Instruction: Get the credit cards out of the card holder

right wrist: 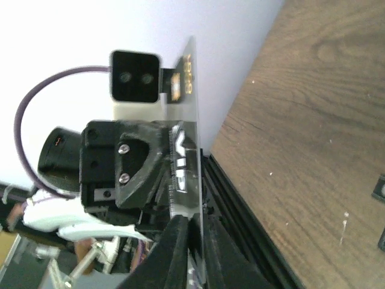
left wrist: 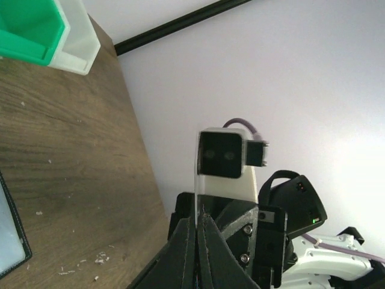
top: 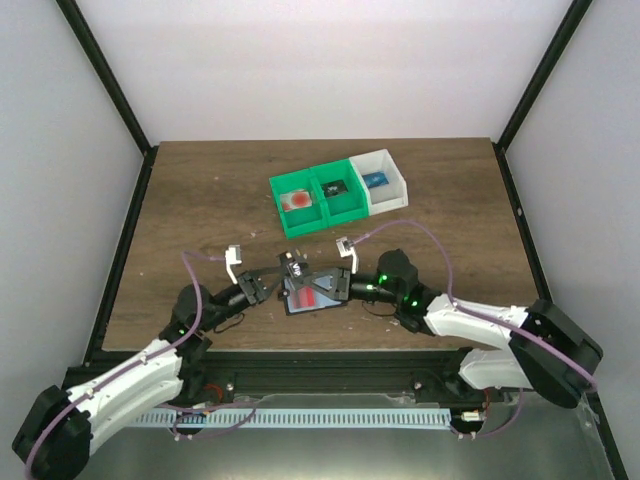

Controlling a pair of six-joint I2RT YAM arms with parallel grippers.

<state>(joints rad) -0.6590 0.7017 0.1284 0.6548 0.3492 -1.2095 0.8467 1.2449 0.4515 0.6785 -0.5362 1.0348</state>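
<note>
Presently you are pinching one credit card (right wrist: pixel 187 114), likely light, stiff and slick, by opposite edges, left gripper (left wrist: pixel 197 226) and right gripper (right wrist: pixel 192 226) both clamped.

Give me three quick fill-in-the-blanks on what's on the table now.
1. The left gripper is shut on a thin ____.
2. The card showing in the card holder is ____.
3. The end bin beside the green bin is ____.
Answers: credit card; red; white.
</note>
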